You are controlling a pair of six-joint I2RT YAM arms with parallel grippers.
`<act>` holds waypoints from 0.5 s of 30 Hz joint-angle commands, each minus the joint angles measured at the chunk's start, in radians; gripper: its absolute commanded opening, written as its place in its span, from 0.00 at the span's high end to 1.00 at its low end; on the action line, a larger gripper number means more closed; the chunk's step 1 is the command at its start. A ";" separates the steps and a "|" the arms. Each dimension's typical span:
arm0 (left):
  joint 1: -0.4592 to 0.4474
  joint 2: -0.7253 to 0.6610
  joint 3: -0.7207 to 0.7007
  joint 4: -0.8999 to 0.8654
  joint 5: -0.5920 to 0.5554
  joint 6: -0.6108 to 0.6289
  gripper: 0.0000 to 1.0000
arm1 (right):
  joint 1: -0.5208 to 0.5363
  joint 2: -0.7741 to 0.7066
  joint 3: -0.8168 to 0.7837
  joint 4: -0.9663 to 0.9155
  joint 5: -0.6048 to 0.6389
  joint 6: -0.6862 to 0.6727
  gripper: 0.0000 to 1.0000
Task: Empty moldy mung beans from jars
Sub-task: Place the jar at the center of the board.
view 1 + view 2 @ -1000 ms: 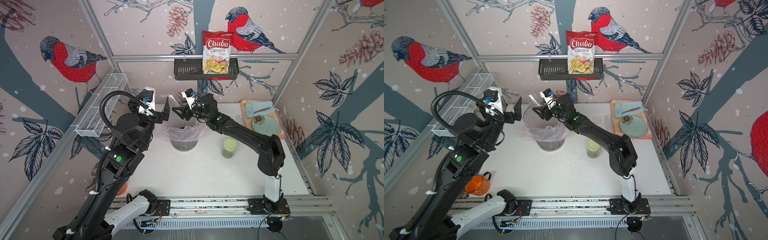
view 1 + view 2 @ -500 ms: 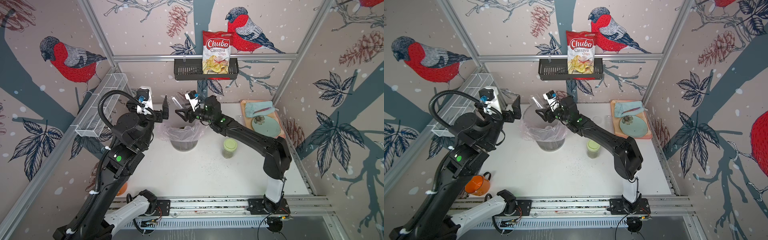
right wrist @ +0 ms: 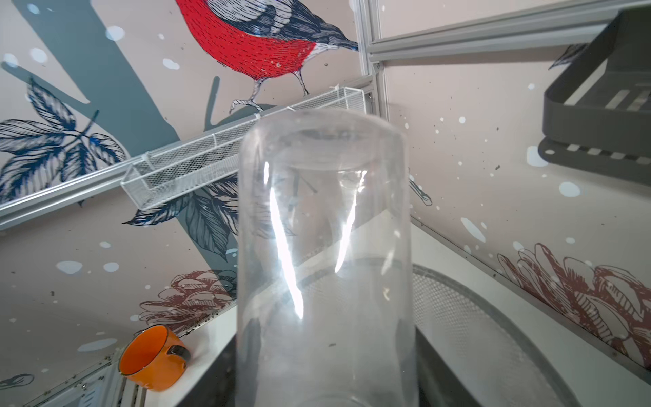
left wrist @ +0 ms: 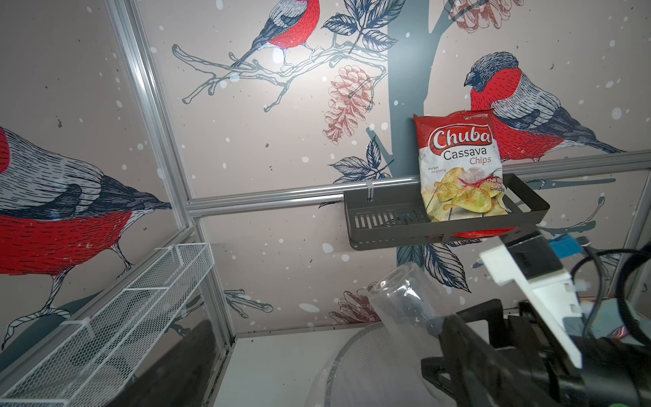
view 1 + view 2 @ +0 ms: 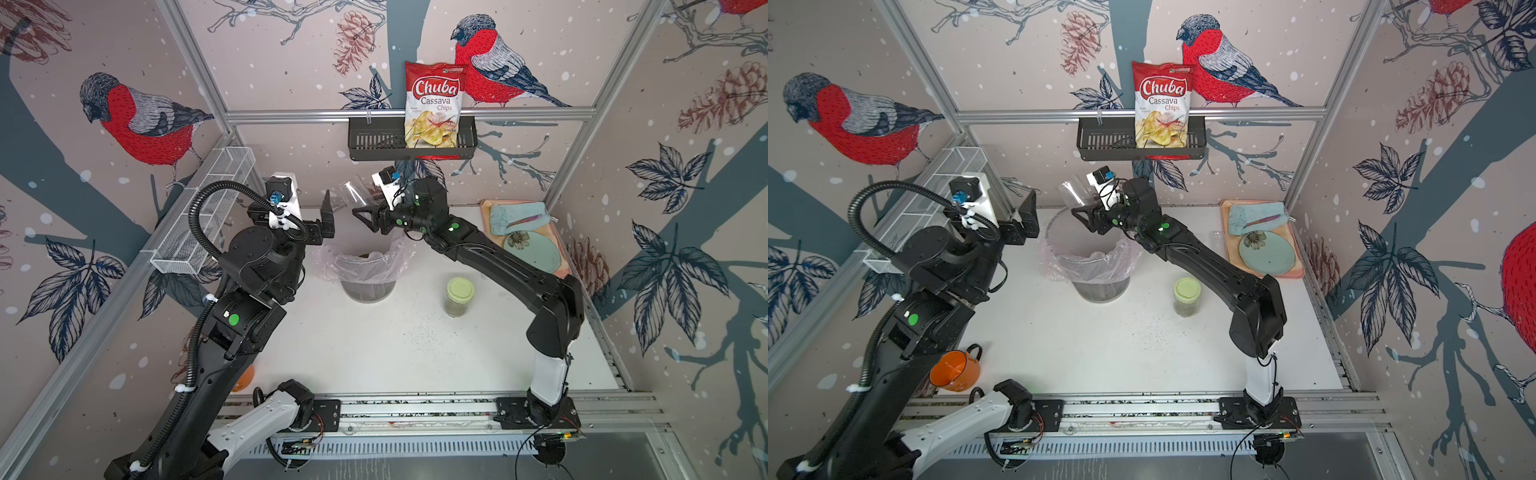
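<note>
Clear jar (image 3: 324, 246): empty, base-up, clamped in right gripper (image 5: 363, 214) above bin (image 5: 368, 270); left gripper (image 5: 328, 216) beside it, wide open, empty; green-lidded jar (image 5: 459, 297) of beans (image 5: 456, 308), well apart from both grippers: unopened, pending.

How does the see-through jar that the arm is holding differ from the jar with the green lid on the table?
The held jar hangs tilted over the bin in the right gripper; the green-lidded jar stands upright on the table. The held jar looks empty; the green-lidded jar holds mung beans. The held jar shows no lid; the green-lidded jar is capped. Both are clear.
</note>
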 commanded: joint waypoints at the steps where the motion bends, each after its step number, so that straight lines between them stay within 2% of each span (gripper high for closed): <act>1: 0.000 -0.008 -0.004 0.014 0.009 -0.023 0.03 | -0.027 -0.043 0.025 -0.033 -0.022 0.063 0.54; 4: -0.001 -0.018 -0.008 0.020 0.020 -0.028 0.03 | -0.080 -0.096 0.003 -0.045 -0.108 0.143 0.54; 11: 0.000 -0.028 -0.016 0.020 0.025 -0.033 0.03 | -0.224 -0.270 -0.135 0.017 -0.213 0.304 0.54; 15: -0.001 -0.037 -0.033 0.034 0.034 -0.029 0.03 | -0.295 -0.340 -0.172 -0.069 -0.165 0.279 0.53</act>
